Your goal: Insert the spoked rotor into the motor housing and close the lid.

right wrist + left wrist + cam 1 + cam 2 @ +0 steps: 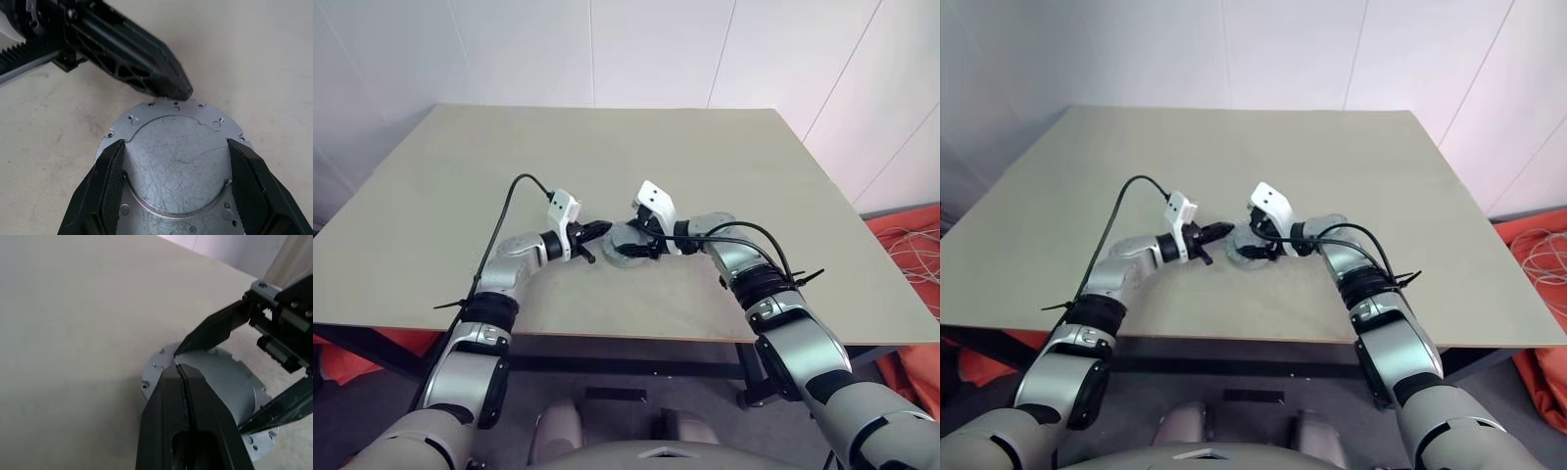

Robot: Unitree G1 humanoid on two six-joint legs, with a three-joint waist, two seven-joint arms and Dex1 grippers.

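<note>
**Gripping the housing on the table**

Straddling the motor housing [178, 161], the right gripper [177, 166] has its two fingers [110, 188] spread wide against opposite sides of the raised grey metal body, which stands on its flanged base on the table [460, 196]. The left gripper [182, 374], jaws fully closed and empty, has its tip at the housing's rim.

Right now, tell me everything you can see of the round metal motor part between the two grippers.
The motor housing looks like grey scratched metal: a round raised body on a wider flange with small holes. It lies flat near the table's front edge. The right gripper straddles it, a finger against each side. The left gripper, shut, has its tip at the rim; contact is unclear.
</note>
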